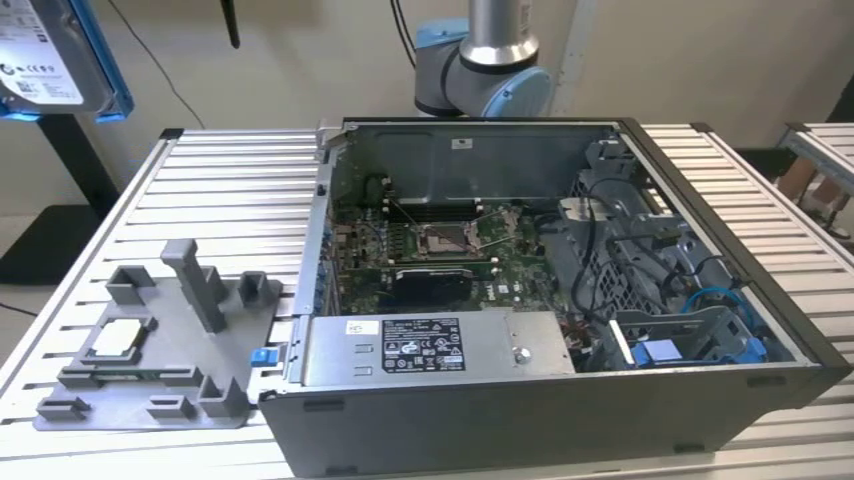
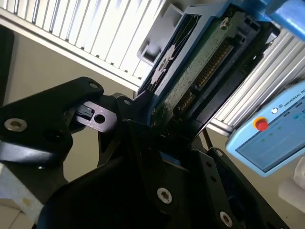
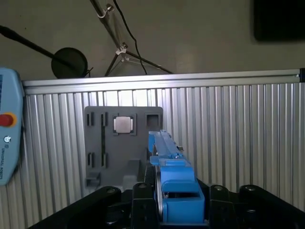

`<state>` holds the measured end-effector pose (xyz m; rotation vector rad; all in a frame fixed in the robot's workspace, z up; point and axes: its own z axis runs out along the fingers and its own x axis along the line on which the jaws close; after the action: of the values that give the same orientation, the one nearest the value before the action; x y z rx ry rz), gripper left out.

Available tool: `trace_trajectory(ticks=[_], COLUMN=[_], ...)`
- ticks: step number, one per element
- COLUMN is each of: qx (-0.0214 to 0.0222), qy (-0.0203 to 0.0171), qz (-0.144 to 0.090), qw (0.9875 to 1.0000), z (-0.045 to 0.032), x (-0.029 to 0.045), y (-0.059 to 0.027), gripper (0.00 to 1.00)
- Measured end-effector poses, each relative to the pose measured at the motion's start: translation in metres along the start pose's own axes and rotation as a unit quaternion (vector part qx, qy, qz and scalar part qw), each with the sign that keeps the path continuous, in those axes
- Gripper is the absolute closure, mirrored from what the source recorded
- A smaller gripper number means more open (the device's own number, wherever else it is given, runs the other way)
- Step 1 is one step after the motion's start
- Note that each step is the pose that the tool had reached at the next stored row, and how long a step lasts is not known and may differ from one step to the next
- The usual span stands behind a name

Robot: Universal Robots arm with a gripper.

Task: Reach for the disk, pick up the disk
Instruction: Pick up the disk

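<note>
End effector [image 3: 174,202] pinched on the disk [image 3: 167,157], blue bracket gripped edge-on in the first wrist view. Hanging at the upper left of the exterior frame, white label facing out, well above the slatted surface [image 1: 227,200], gray tray [image 1: 147,390] at lower left, open computer case [image 1: 561,300] at centre
</note>
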<state>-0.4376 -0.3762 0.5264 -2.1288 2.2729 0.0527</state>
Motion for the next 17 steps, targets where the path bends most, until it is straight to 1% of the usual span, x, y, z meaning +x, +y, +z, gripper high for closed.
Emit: trace_trajectory(ticks=[5, 6, 11, 14, 17], qx=[0.0000, -0.0001, 0.0001, 0.0000, 0.0000], qy=[0.0000, 0.0000, -0.0001, 0.0000, 0.0000], qz=[0.000, 0.000, 0.000, 0.000, 0.000], qw=[1.0000, 1.0000, 1.0000, 1.0000, 1.0000], z=[-0.0100, -0.0110, -0.0109, -0.0110, -0.0110], x=[-0.0005, -0.0006, -0.0006, -0.0010, -0.0016], y=[0.0001, 0.0001, -0.0005, -0.0065, -0.0156], gripper=[1.00, 1.00, 1.00, 1.00, 1.00])
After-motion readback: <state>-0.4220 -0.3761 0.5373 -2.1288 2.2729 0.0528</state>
